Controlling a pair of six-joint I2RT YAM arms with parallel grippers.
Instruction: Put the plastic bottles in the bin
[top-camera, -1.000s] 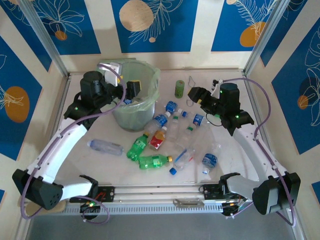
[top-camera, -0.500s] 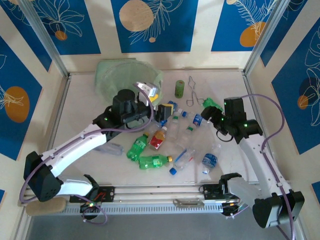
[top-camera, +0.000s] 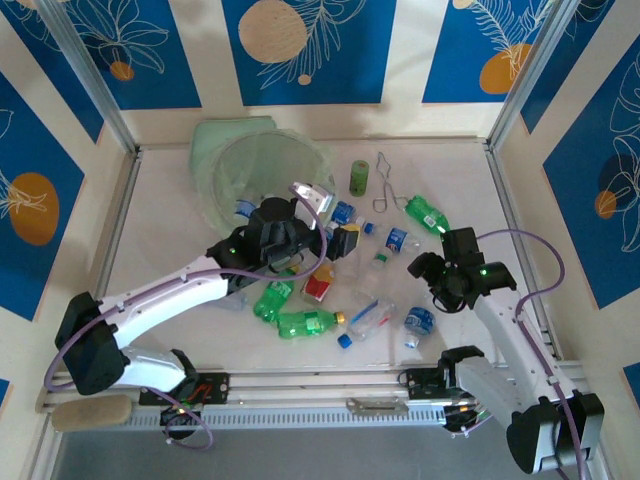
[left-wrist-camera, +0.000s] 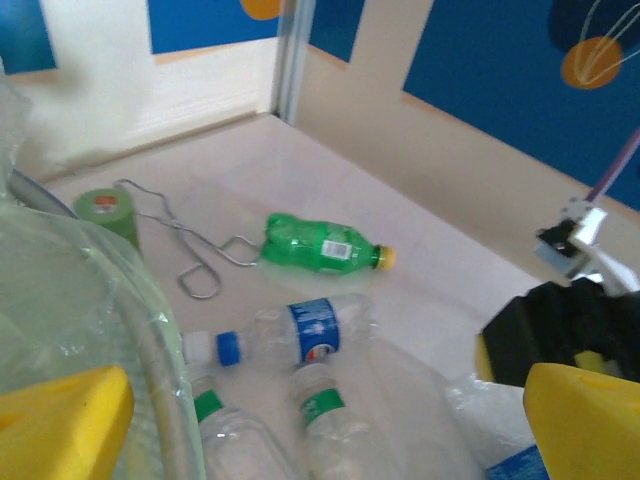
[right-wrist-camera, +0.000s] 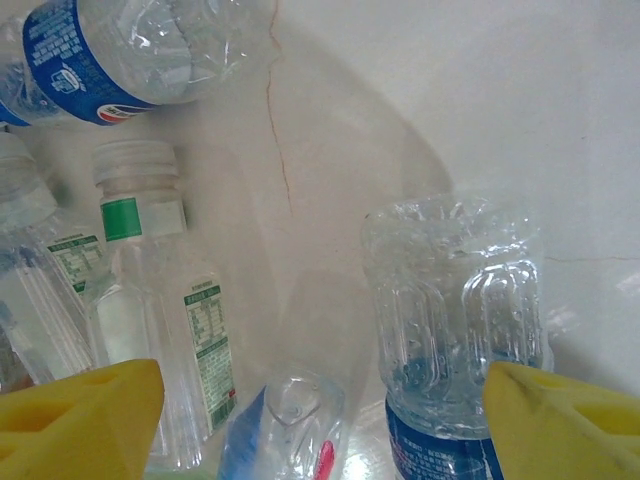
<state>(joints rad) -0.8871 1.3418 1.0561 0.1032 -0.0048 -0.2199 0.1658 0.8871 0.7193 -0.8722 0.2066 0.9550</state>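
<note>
bottles (top-camera: 305, 322) bunched mid table (top-camera: 160, 220), bin (top-camera: 228, 168) by far-left edge.

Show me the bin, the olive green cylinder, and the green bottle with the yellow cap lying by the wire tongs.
bin (top-camera: 228, 148), top view, bag-covered outer wall.
olive-green cylinder (top-camera: 359, 178), top view, its side.
green bottle (left-wrist-camera: 320, 243), left wrist view, mid-body beside the label.
</note>
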